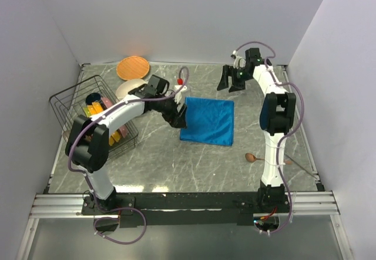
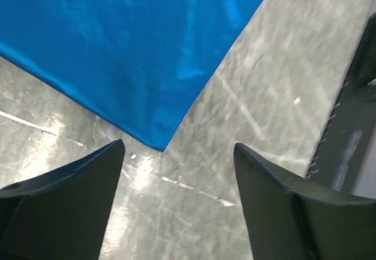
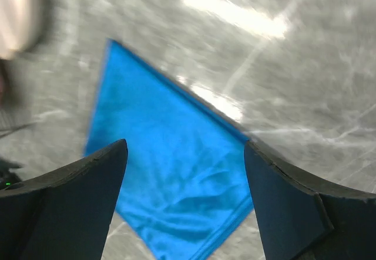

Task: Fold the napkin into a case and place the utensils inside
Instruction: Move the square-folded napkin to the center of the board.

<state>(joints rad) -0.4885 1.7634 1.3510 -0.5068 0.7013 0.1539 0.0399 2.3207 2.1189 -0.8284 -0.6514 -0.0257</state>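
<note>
Napkin (image 1: 207, 121) flat, unfolded, mid-counter, slightly toward far edge. Left gripper (image 2: 179, 145) low at napkin's left side, jaws apart, cloth corner just ahead of fingertips. Right gripper (image 1: 230, 81) near far-right corner, off cloth, jaws apart, empty. Wooden spoon (image 1: 251, 157) toward right edge, apart from cloth. Recommendation: pinch corner itself, single layer only; lift low, carry straight across, square edges before release.

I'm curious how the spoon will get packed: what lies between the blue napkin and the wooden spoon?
Nothing but bare grey marbled table lies between the napkin and the wooden spoon, as the top view shows.
</note>
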